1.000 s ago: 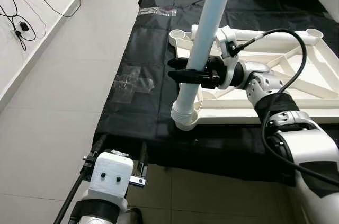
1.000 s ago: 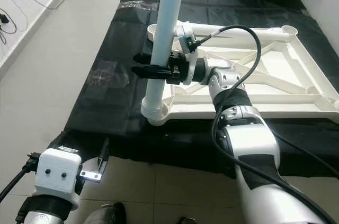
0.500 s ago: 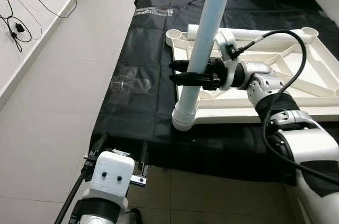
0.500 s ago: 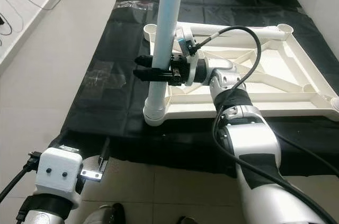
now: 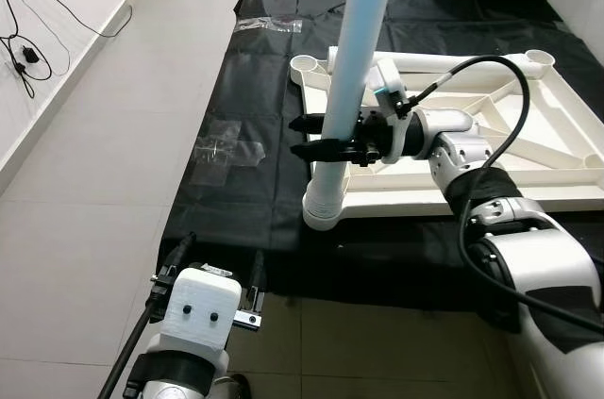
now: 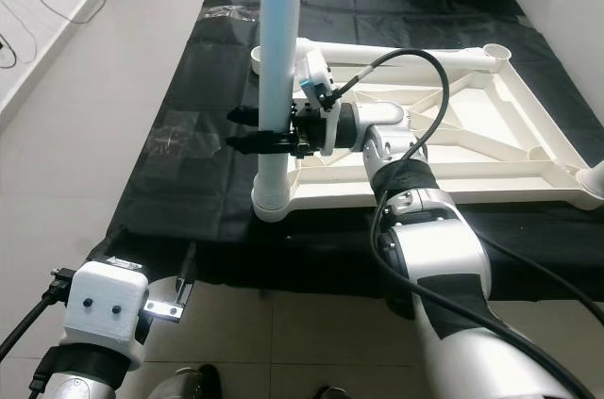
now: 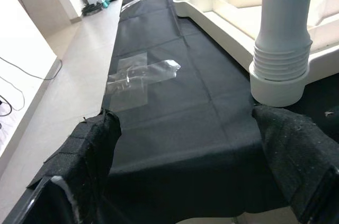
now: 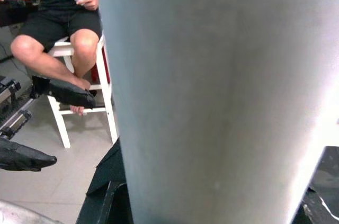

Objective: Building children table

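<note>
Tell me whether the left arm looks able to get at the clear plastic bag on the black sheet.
Probably yes. The left gripper hangs at the sheet's near edge, and the clear plastic bag lies flat ahead of it on the black sheet with nothing between them; the table leg stands off to the side.

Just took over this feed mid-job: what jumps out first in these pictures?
The pale blue table leg stands upright in the near-left corner socket of the upside-down white tabletop, with the right gripper closed around its shaft. The tabletop lies on a black sheet spread over a table. The left gripper hangs idle at the sheet's near edge, fingers apart.
</note>
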Controlling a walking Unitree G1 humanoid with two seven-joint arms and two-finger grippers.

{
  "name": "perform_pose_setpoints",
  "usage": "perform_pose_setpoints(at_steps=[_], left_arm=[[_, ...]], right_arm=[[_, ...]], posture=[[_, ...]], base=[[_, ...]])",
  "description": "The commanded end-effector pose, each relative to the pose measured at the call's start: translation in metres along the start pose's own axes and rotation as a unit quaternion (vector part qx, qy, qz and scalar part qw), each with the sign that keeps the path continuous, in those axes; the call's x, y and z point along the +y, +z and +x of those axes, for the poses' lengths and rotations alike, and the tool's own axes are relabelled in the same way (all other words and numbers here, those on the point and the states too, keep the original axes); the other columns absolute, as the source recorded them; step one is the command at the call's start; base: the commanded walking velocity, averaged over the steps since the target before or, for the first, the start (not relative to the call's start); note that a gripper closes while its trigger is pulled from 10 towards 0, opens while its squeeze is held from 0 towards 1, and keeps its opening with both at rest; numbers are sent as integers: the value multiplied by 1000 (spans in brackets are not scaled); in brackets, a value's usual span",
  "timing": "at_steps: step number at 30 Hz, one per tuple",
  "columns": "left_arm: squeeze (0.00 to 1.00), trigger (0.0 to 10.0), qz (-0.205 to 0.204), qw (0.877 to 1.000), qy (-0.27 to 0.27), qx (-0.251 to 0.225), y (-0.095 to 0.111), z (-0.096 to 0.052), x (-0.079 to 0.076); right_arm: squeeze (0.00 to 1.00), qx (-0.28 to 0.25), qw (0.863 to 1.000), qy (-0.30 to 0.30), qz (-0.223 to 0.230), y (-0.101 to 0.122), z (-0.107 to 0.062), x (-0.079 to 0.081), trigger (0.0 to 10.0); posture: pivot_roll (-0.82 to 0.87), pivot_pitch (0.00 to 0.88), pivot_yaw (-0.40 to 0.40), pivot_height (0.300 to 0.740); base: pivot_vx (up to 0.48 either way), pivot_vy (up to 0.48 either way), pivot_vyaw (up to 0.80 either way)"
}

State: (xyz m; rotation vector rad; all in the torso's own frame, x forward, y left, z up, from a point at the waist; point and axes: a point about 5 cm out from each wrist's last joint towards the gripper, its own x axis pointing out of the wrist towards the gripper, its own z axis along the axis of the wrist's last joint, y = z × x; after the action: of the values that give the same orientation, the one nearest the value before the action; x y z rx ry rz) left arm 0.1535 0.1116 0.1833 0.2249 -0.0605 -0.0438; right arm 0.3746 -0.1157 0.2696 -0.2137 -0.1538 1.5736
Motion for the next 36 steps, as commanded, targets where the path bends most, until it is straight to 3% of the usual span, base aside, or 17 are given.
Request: perform_pose_setpoints(at_steps=[1,9,30,35,36], left_arm=[[0,10000,-7,1000,-7,8,0,-2,-6],[0,10000,-6,1000,-5,8,-1,-2,-6],[0,10000,-3,1000,-3,8,-1,-2,-5],[0,10000,-3,1000,-3,9,-1,-3,-5],[0,10000,-3,1000,-3,9,-1,-3,-5]], right_arm=[[0,46,998,14,29,-22,4,7,10000],[0,53,998,-1,30,-29,14,7,10000],[0,74,988,-131,23,-41,23,-2,10000],[0,68,982,-174,33,-43,25,-6,10000],[0,64,974,-213,41,-45,25,-9,10000]], posture=[[154,256,-49,740],[156,262,-51,740],[154,267,-52,740],[152,270,-51,740],[152,270,-51,740]], base=[[0,0,0],[0,0,0],[0,0,0],[0,0,0],[0,0,0]])
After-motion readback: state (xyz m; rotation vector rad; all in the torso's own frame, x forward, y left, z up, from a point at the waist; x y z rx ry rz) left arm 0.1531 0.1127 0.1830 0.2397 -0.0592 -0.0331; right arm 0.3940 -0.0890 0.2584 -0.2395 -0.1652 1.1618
